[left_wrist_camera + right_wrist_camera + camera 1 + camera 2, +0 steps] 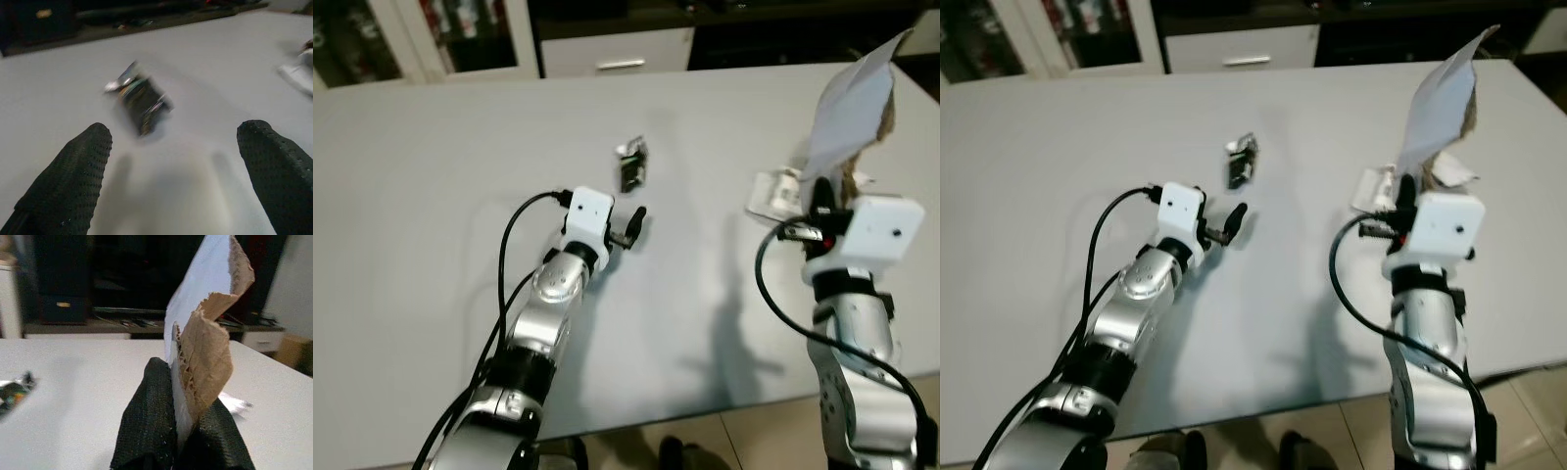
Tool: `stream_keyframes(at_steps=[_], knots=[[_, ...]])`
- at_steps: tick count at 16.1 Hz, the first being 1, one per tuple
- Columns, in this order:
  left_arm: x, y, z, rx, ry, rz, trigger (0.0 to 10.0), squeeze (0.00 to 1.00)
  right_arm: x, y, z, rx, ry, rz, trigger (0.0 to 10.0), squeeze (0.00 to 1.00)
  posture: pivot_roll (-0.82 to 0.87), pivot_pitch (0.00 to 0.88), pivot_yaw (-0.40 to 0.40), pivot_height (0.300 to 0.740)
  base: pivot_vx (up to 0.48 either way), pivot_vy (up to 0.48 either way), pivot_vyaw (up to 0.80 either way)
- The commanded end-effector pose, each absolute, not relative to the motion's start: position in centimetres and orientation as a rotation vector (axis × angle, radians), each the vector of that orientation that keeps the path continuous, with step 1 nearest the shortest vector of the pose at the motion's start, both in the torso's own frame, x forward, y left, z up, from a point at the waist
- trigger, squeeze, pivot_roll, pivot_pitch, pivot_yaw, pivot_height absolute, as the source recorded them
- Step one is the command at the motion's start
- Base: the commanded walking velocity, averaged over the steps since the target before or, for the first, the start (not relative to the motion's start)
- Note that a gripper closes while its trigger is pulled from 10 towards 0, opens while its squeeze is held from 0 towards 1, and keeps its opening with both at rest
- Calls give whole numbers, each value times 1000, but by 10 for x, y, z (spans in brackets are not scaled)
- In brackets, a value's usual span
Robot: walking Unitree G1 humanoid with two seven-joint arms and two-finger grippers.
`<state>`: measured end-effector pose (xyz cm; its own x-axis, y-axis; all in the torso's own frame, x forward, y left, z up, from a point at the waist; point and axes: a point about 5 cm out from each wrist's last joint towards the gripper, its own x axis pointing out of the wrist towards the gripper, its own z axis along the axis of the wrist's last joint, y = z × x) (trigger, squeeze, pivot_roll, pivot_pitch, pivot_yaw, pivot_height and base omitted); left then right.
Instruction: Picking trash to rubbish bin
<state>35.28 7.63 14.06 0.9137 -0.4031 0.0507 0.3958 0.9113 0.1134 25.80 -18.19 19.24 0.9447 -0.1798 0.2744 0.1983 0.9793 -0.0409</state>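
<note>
— Your right gripper [182,431]?
— Clamped on torn cardboard [850,108], long axis upright above the surface [431,176].
— Left gripper [178,171]?
— Fingers apart, wrapper [631,163] lying just ahead, long axis pointing away.

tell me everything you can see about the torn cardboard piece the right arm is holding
The torn cardboard piece is a flat scrap, white on one face and brown on the other, with ragged, fibrous torn edges where the corrugated core shows. It stands roughly upright, rising above the right end effector, whose two black fingers are shut on its lower edge. It is lifted clear of the grey table, above a crumpled white scrap lying there. Nothing else touches it.
</note>
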Motion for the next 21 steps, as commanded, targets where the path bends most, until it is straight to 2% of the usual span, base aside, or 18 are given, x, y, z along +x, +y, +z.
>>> stream_keyframes(at_steps=[1,7,21], knots=[[353,70,143,115,-86,-441,10000,0,254,-184,197,-71,-287,-216,10000,0,68,88,-2,740,0,0,0],[357,64,144,123,-97,-467,10000,0,251,-179,204,-108,-301,-216,10000,0,46,76,9,740,0,-246,0],[362,69,141,139,-84,-432,10000,0,260,-162,212,-131,-324,-153,10000,0,54,79,8,740,0,-462,0]])
